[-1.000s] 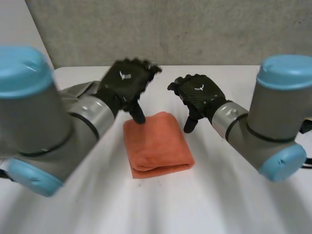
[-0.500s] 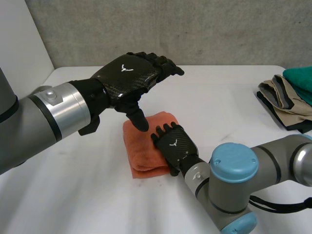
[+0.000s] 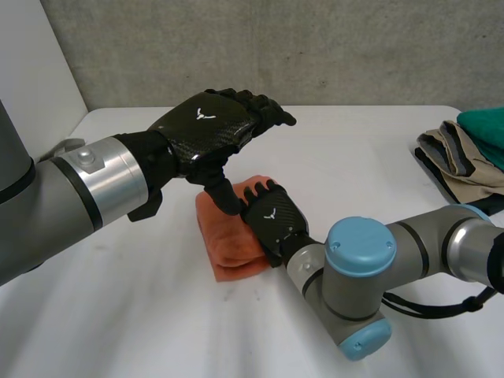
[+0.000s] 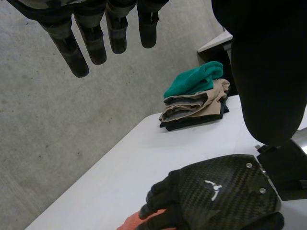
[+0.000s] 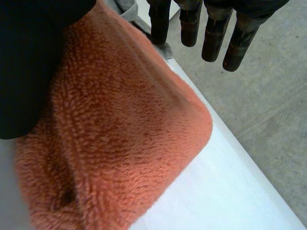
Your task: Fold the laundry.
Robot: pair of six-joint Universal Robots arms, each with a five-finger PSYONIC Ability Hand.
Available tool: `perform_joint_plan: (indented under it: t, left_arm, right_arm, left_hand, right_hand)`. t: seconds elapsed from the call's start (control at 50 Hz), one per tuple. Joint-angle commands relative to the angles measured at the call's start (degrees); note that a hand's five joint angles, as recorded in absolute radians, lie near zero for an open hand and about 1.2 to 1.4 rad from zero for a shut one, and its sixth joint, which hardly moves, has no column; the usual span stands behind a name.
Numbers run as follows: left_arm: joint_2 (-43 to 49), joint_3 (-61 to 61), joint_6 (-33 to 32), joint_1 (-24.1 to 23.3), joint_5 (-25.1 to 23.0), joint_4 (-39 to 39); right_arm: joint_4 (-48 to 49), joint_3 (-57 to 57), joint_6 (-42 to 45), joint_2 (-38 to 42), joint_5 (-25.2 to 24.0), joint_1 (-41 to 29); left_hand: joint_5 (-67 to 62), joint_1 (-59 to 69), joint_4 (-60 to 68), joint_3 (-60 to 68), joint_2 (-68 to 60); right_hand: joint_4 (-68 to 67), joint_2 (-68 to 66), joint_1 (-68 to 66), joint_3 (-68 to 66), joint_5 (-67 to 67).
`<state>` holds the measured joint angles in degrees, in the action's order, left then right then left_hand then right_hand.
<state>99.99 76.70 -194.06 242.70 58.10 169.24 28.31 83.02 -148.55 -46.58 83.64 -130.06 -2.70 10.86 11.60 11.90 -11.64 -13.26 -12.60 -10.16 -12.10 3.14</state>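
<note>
Light: bright, even and diffuse, from overhead.
White table [image 3: 354,150]: evenly lit around the orange towel [image 3: 224,236], no hot spots.
Shadow: thin and soft along the towel's near edge.
Sheen: pale, on the carbon-weave backs of the left hand [image 3: 209,122] over the towel and the right hand [image 3: 272,224] on it.
Glare: none.

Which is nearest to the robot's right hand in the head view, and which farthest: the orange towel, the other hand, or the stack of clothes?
From the right hand:
1. Orange towel: directly under it, touching.
2. Left hand: just above and beside it, thumb pointing down close by.
3. Stack of folded clothes: far off toward the robot's right side.
</note>
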Motion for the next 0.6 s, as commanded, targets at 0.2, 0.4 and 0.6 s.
perform_joint_plan:
  t: [0.2,0.4,0.6]
  left_arm:
    - [-0.2,0.7,0.0,0.1,0.0,-0.1]
    - [-0.3,0.6,0.0,0.2,0.0,0.0]
    - [-0.5,0.6,0.1,0.1,0.0,0.0]
  right_arm:
    - [-0.4,-6.5,-0.4,4.5,-1.0,0.1]
    - [-0.5,-8.4,-0.9,3.6,-2.7,0.8]
    - [-0.5,-4.4,-0.5,-2.7,-5.9,11.8]
  left_hand:
    - [2.7,-0.9,-1.6,-1.9,1.6]
    - [2.7,-0.9,-1.6,-1.9,1.6]
    - [2.6,-0.8,-1.6,-1.9,1.6]
  right_hand:
    - [-37.3,-38.0,-40.4,-38.5,37.4]
    - [-66.7,-67.4,-69.8,-67.9,66.9]
    - [-66.7,-67.4,-69.8,-67.9,66.9]
